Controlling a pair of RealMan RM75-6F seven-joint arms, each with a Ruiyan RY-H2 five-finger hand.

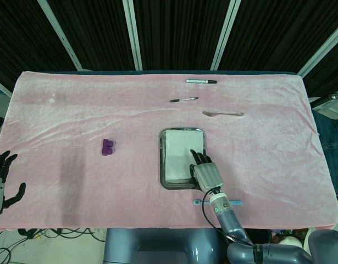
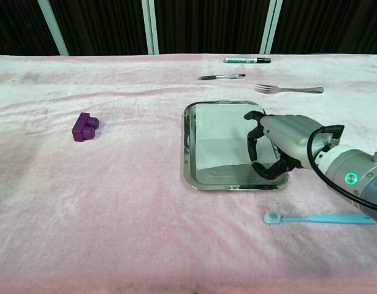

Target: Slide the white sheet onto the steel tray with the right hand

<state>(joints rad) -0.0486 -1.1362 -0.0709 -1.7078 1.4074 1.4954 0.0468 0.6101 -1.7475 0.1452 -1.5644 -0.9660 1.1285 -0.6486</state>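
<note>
The white sheet [image 1: 179, 151] [image 2: 222, 136] lies inside the steel tray [image 1: 164, 177] [image 2: 189, 147], filling its far part. My right hand [image 1: 205, 171] [image 2: 280, 144] is over the tray's near right corner, fingers curled down with their tips on or just above the sheet's right edge; contact is unclear. Nothing is gripped in it. My left hand [image 1: 1, 181] shows only in the head view, at the table's near left corner, fingers spread and holding nothing.
A purple block [image 1: 107, 147] [image 2: 84, 127] lies left of the tray. A blue toothbrush [image 1: 218, 203] [image 2: 323, 218] lies near the front edge beside my right forearm. A fork [image 1: 222, 114] [image 2: 289, 89], a pen [image 1: 183, 100] [image 2: 221, 77] and a marker [image 1: 201, 81] [image 2: 246, 60] lie beyond the tray.
</note>
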